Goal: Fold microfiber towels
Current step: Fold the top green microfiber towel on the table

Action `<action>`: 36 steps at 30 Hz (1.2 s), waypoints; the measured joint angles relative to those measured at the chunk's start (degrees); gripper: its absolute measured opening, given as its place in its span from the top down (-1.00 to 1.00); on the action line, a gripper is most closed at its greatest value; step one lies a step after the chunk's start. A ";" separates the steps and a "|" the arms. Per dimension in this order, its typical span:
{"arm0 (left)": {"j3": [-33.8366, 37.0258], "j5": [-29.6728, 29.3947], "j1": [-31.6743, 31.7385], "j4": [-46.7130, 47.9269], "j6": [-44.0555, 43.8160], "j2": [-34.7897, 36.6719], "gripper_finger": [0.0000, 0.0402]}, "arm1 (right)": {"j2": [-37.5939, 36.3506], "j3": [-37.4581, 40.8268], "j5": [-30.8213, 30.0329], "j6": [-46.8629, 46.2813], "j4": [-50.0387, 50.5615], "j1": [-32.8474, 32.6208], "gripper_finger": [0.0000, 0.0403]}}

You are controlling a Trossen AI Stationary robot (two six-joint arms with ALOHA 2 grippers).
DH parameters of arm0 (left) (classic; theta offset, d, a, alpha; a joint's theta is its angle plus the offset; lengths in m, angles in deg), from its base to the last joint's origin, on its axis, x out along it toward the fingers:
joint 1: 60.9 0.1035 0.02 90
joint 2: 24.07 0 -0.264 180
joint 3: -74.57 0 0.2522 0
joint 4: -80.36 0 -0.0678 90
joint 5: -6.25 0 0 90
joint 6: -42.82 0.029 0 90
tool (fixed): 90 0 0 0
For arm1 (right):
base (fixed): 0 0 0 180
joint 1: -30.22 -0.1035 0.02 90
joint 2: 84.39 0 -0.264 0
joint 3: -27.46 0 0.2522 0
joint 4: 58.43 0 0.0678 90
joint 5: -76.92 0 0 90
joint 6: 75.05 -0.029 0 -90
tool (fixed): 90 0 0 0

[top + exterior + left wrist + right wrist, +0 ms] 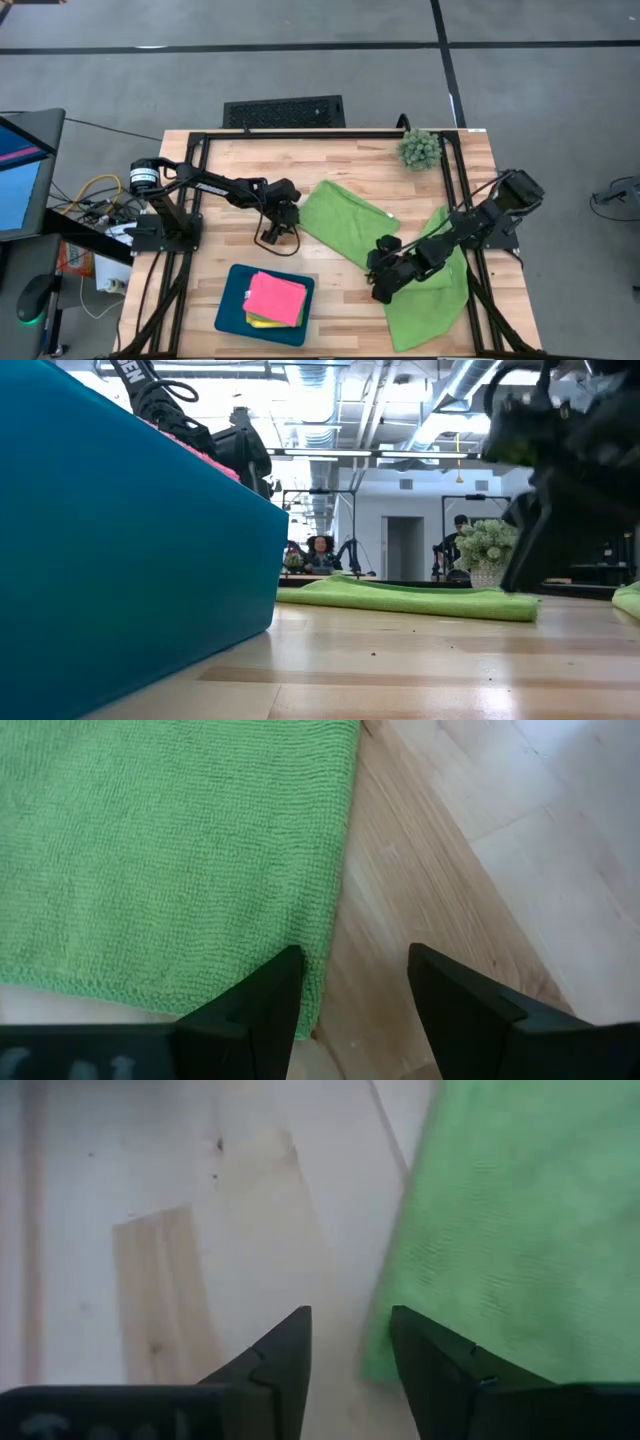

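Left pincer [345, 985] open beside green towel [170, 850] corner, right pincer [350, 1342] open beside second towel [520, 1230] edge

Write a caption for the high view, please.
Two arms reach toward a green towel; folded towels fill the tray.

Grey floor [300, 60] with dark seams (a black vent grille [284, 111]) — bright ceiling lights [330, 452] in the low view.

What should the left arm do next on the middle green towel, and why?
Probably lower the left gripper and close on the green towel at its near corner. The jaws stand open, straddling that edge above the table, and nothing is held. The right gripper, also open, sits beside the second towel.
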 joint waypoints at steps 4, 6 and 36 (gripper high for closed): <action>0.00 -0.17 -0.01 0.43 -0.53 -0.08 0.10 | 4.78 -1.67 0.49 -1.21 -0.39 0.07 0.13; 0.00 -0.24 -0.02 0.62 -0.55 -0.11 0.10 | 6.46 -2.26 1.42 -3.38 -0.72 0.07 0.11; -6.18 -2.25 -1.07 16.74 -14.22 6.88 1.00 | 5.87 -14.07 3.82 -11.91 18.15 -1.14 0.97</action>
